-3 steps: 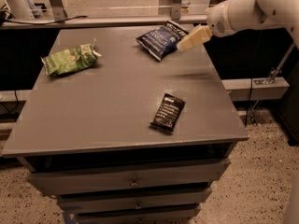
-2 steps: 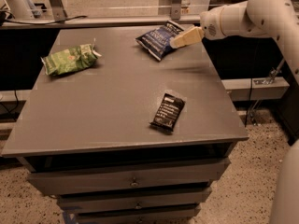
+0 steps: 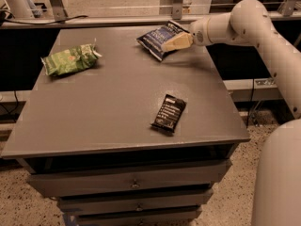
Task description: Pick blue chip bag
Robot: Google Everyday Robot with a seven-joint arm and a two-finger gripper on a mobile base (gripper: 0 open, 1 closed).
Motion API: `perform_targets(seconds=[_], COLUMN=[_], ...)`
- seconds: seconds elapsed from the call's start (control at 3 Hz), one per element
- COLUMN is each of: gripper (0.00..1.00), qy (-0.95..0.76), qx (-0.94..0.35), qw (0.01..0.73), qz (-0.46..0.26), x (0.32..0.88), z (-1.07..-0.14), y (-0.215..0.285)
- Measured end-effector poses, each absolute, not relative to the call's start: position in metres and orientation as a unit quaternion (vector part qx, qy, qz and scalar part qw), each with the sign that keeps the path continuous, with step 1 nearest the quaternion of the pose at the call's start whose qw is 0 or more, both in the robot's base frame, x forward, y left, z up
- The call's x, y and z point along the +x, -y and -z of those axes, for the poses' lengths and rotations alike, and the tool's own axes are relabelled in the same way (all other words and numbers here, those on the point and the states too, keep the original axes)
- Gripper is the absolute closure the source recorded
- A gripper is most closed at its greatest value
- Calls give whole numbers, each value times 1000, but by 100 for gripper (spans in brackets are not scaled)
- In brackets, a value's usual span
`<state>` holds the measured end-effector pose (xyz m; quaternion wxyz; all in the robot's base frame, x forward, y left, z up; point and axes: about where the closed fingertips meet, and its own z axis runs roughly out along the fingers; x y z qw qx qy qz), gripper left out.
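At the far right corner of the grey table (image 3: 113, 102), in the single camera view, the blue chip bag (image 3: 154, 37) is seen lying flat and slightly askew, its white lettering facing up. The gripper (image 3: 168, 45) is held low over the bag's right-hand edge, carried by the pale arm (image 3: 244, 20) that is stretched in from the right. From this side-on angle, whether the gripper is spread or closed cannot be made out, nor whether the foil is actually touched. A light green chip bag (image 3: 69, 59) is placed well apart near the far left edge, and a flat black bar wrapper (image 3: 169, 113) is set near the front right. Both are clear of the gripper. Drawers (image 3: 134, 182) are visible beneath the tabletop. The step in hand is judged to be the final approach onto the bag, with the grasp itself not yet confirmed. For the next move, the gripper would need to be settled squarely across the puffy foil near its edge and a firm closure made before any lift is attempted. Because crinkly foil is easily deformed and slips readily, a shallow pinch on the corner should be avoided.
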<state>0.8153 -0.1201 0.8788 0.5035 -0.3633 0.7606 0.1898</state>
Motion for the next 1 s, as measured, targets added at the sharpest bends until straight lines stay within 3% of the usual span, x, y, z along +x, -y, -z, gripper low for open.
perform_targets(seconds=[0.33, 1.0], gripper=[15, 62], qy=[-765, -775], qx=[-358, -355], qw=[498, 483], qz=[-197, -201], x=[824, 826], z=[-868, -849], y=[109, 96])
